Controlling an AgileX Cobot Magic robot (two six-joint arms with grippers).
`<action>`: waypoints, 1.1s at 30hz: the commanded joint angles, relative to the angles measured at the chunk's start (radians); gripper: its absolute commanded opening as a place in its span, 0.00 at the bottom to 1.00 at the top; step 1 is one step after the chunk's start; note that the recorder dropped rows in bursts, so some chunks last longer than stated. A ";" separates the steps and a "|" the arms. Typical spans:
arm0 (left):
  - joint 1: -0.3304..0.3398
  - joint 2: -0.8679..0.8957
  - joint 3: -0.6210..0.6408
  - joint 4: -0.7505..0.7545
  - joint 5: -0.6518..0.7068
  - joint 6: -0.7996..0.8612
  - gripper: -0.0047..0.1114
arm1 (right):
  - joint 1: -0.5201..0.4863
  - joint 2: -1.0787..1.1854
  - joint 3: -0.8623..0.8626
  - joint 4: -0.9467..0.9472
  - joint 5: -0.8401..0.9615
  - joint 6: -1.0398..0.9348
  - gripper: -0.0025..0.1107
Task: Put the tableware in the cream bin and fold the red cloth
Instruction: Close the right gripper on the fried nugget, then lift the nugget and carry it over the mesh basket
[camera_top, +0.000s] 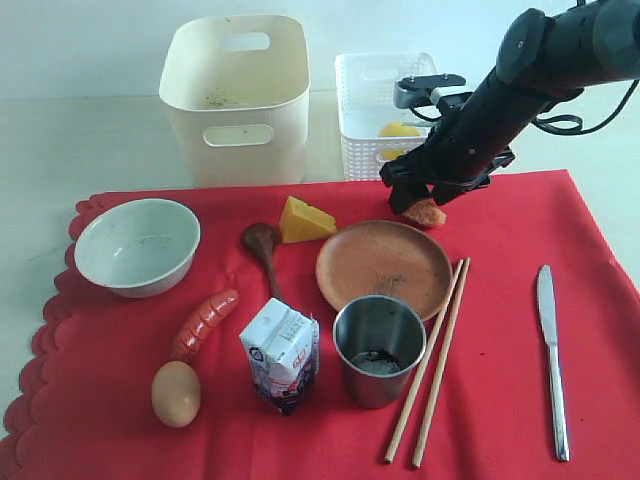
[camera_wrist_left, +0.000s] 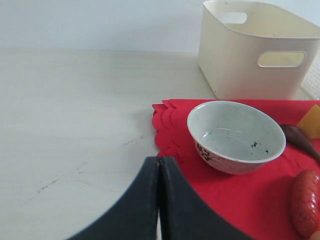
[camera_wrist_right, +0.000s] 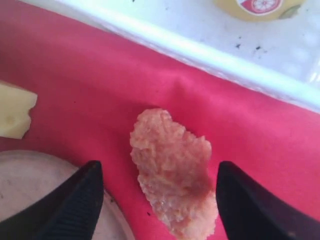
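From the outside camera you see all the tableware lying on the red cloth (camera_top: 500, 330): the bowl (camera_top: 137, 245), the spoon (camera_top: 263, 250), the plate (camera_top: 385, 268), the cup (camera_top: 378, 348), the chopsticks (camera_top: 430, 360) and the knife (camera_top: 551, 350). None of it is in the cream bin (camera_top: 235, 95), which stands just behind the cloth so things can be dropped in from above. Your right gripper (camera_top: 425, 205) hangs low over a fried bit (camera_top: 428, 213) of food between the plate and the white basket (camera_top: 365, 100), which has a lemon (camera_top: 398, 130) in it. I think the food has to go first, because the cloth cannot be folded with things on it. In the left wrist camera your left gripper (camera_wrist_left: 159, 200) has its two fingers pressed together with nothing between them; it waits over the bare table (camera_wrist_left: 75, 125) beside the cloth's wavy edge, near the bowl, out of the other arm's way. In the right wrist camera the right gripper's fingers (camera_wrist_right: 85, 195) stand apart, one on each side of the fried bit, not touching it. The plate rim and the cheese (camera_wrist_right: 15, 115) are close by, so close slowly and grab only the fried bit
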 joint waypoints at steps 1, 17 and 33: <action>0.002 -0.005 0.002 -0.006 -0.009 -0.005 0.04 | 0.002 0.007 0.006 -0.001 -0.017 0.002 0.55; 0.002 -0.005 0.002 -0.006 -0.009 -0.005 0.04 | 0.002 0.060 0.006 -0.018 -0.032 0.002 0.44; 0.002 -0.005 0.002 -0.006 -0.009 -0.005 0.04 | 0.002 -0.062 0.006 -0.019 0.040 0.010 0.02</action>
